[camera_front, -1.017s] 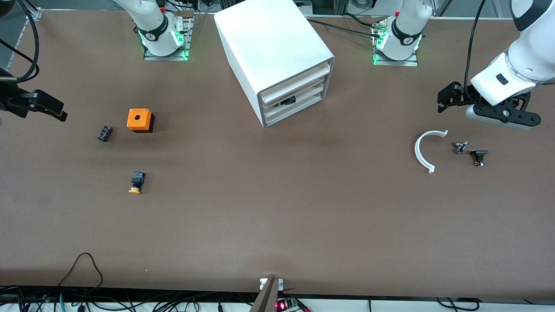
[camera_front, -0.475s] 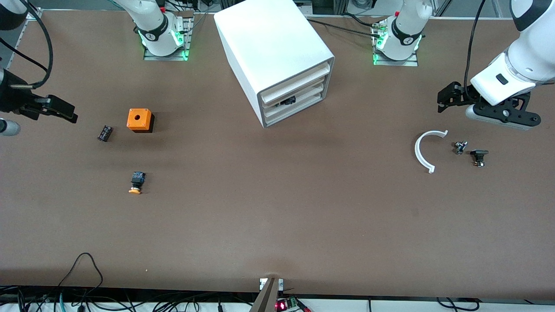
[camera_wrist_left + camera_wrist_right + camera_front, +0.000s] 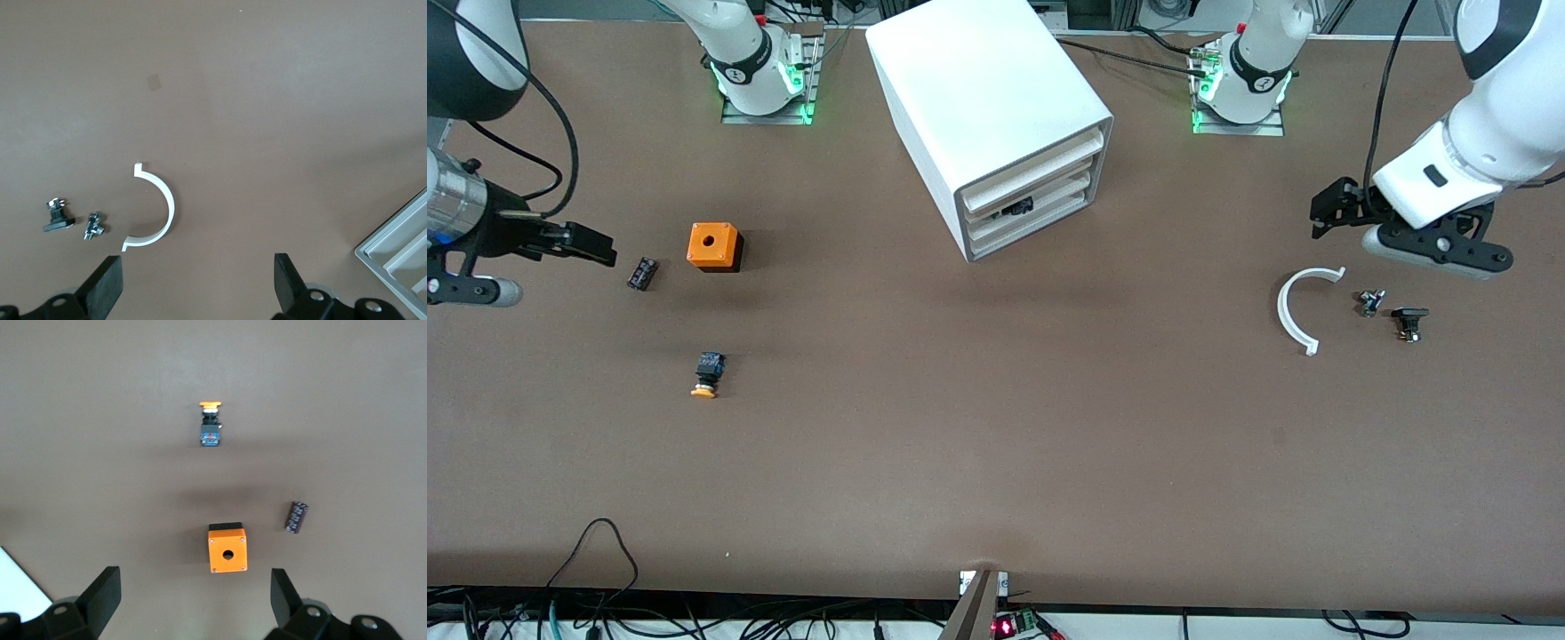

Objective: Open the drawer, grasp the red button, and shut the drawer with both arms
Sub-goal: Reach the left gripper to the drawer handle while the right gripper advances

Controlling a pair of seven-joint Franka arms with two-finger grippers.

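Button [image 3: 1016, 210] shows only as a dark speck inside the middle drawer [image 3: 1030, 203] of the white cabinet [image 3: 989, 116]; its cap colour cannot be made out. Right gripper [image 3: 578, 242], jaws spread, hangs near the capacitor [image 3: 641, 273]. Left gripper [image 3: 1327, 213], also spread, hangs above the white arc [image 3: 1296, 309], clearly farther from the drawer fronts.

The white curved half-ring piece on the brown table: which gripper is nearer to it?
Left. The left gripper, open, hangs over the table just beside the white curved half-ring piece. The right gripper, open too, is at the right arm's end, by the small dark cylinder.
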